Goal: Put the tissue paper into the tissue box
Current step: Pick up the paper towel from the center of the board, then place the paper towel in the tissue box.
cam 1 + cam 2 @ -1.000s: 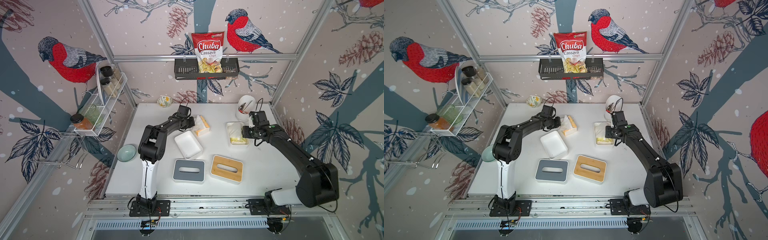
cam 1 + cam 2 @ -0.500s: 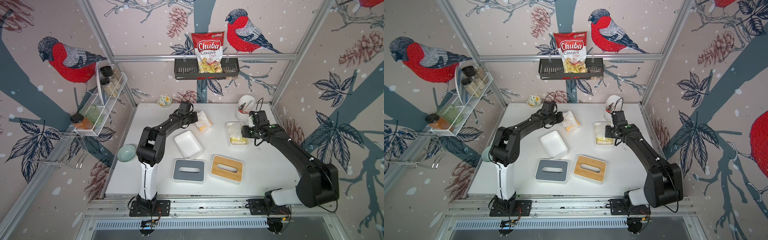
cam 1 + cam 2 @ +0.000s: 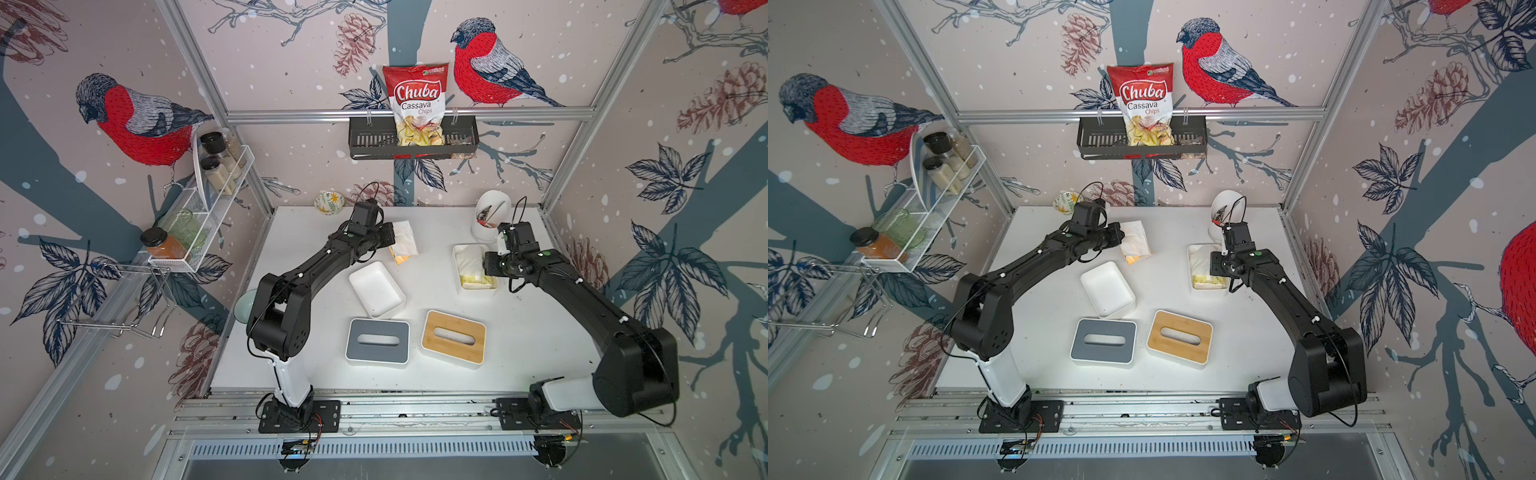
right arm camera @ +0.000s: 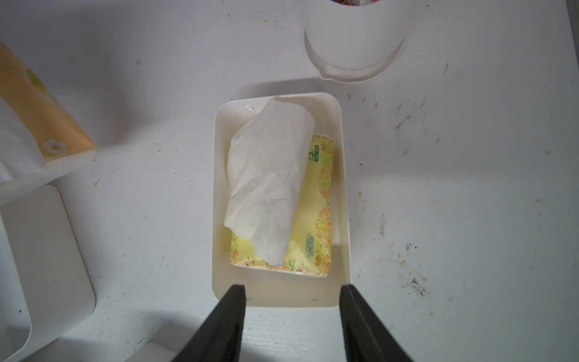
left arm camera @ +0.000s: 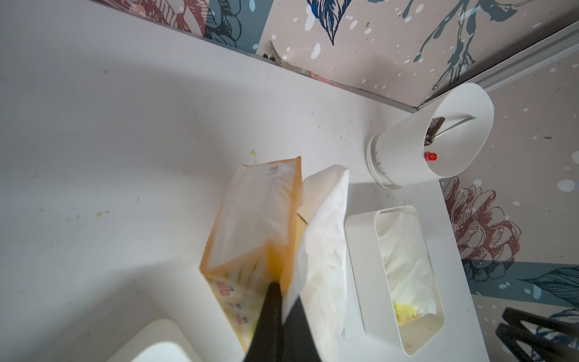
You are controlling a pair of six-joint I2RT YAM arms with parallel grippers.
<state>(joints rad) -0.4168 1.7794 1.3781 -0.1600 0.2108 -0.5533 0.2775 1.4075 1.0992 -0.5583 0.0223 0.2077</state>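
Observation:
My left gripper (image 5: 283,293) is shut on the near end of an orange tissue paper pack (image 5: 253,219), with a white tissue (image 5: 322,238) folded out of it. Both top views show this pack (image 3: 403,243) (image 3: 1134,245) raised at the back middle of the table. An empty white tissue box (image 3: 376,289) lies in front of it. A second white tissue box (image 4: 343,188) to the right holds a yellow pack (image 4: 313,219) under a crumpled white tissue (image 4: 266,175). My right gripper (image 4: 293,291) stands open over that box's near end, holding nothing.
A grey slotted lid (image 3: 376,353) and a wooden slotted lid (image 3: 440,349) lie side by side near the front. A white utensil holder (image 3: 486,220) stands at the back right. A small patterned bowl (image 3: 329,202) sits at the back. A pale green bowl (image 3: 241,305) is at the left edge.
My left gripper has lifted the orange pack off the table and carried it slightly back. The right arm has not moved.

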